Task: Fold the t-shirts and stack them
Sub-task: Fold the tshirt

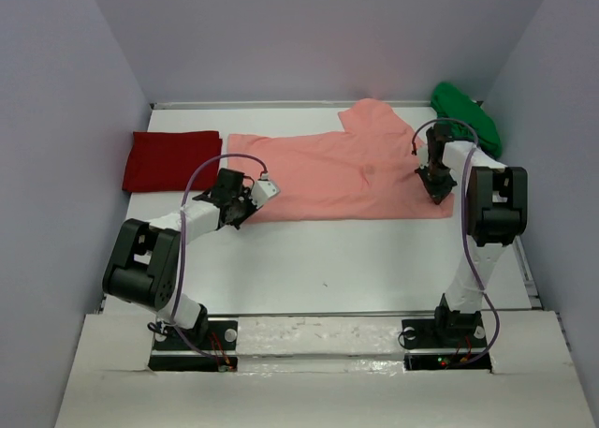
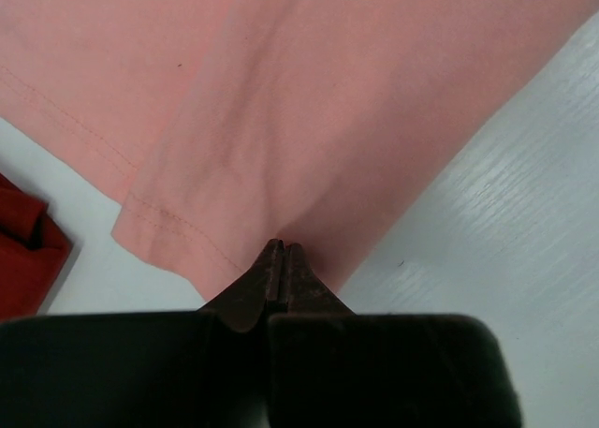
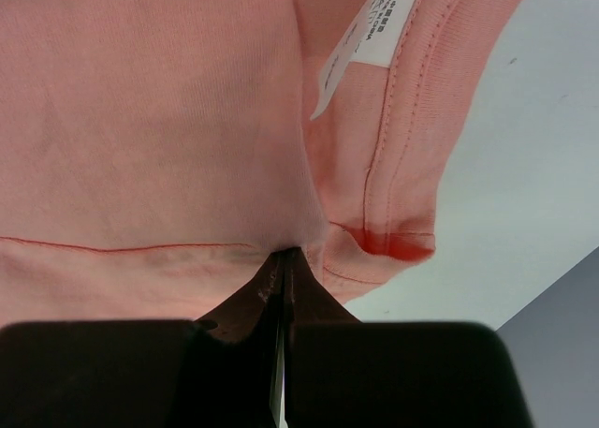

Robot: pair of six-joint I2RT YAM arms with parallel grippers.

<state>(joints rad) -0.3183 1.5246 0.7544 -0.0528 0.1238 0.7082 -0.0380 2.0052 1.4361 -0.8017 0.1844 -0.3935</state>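
Closest to the lens in each wrist view are our own jaws. On the left gripper (image 2: 282, 250) they are pressed together, pinching the near edge of the salmon-pink shirt (image 1: 337, 175) just beside its hem corner, and the cloth puckers into a small crease at the tips. On the right gripper (image 3: 284, 254) they are closed the same way on the shirt's near edge at the collar end, where a white label (image 3: 360, 35) shows and the stitched neckline curls over.

From above, we see the salmon-pink shirt spread across the middle of the white table (image 1: 356, 259), hem to the left and collar to the right. It lies mostly flat with soft wrinkles, and one sleeve (image 1: 374, 117) sticks out toward the far wall. Near the hem, two layers overlap with a stitched edge on each.

We see the deep red shirt (image 1: 168, 159) folded into a neat rectangle at the far left of the table, just beside the pink hem. A green shirt (image 1: 465, 114) sits crumpled in a heap at the far right corner, against the wall.
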